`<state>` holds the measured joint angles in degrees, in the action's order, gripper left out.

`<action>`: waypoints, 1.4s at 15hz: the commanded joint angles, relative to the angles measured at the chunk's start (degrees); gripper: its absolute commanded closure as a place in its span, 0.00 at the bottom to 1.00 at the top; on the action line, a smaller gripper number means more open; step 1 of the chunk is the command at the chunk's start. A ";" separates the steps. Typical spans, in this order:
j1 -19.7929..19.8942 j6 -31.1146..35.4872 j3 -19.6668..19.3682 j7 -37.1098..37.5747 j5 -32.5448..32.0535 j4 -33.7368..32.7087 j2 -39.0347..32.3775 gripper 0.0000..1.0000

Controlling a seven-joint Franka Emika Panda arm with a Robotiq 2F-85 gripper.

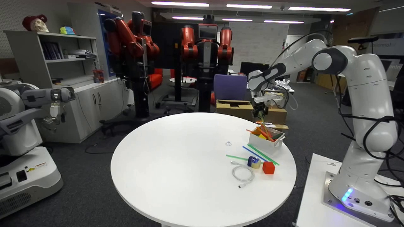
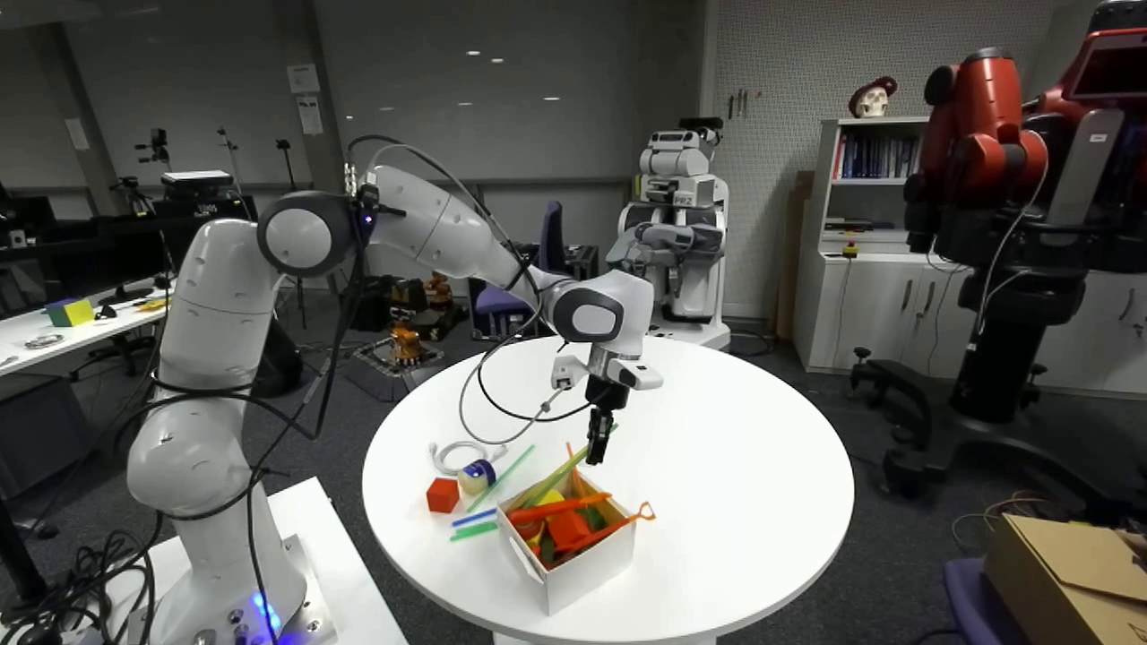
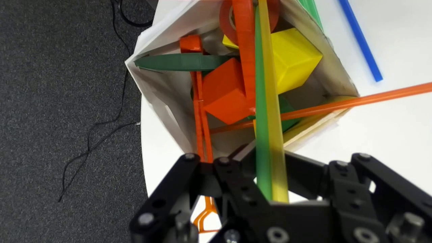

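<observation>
Wrist view: you have the gripper (image 3: 271, 165) clamped on 1 green strip (image 3: 262, 135) and 1 yellow strip (image 3: 275, 135), side by side, slanting down into the white box (image 2: 591, 573). Inside it you see a yellow block (image 3: 297, 60). Both exterior views show a red cube (image 1: 268, 167) on the round table (image 1: 176, 164).

In an exterior view, I locate the box (image 1: 262, 144) on the table (image 1: 176, 170) — cube (image 1: 268, 168) before it (straws (image 1: 263, 154) between), cable (image 1: 247, 180) left of cube; wrist view: strips (image 3: 272, 114) from box to gripper (image 3: 270, 165).
</observation>
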<state>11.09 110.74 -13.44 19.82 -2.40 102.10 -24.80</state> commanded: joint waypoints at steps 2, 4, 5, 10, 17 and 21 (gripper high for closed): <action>0.75 4.94 -0.64 -0.71 0.73 6.79 4.14 1.00; 1.00 6.93 -1.10 -0.84 0.77 8.82 4.82 1.00; 1.19 7.80 -1.33 -1.05 0.93 9.71 5.10 1.00; 2.20 10.75 -2.25 -1.56 1.30 13.38 6.84 1.00; 2.31 14.83 -2.74 -2.26 0.62 17.11 9.32 0.37; 2.11 15.88 -2.70 -2.36 0.29 18.89 11.06 0.07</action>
<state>13.03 124.30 -16.08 19.13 -2.34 117.07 -17.66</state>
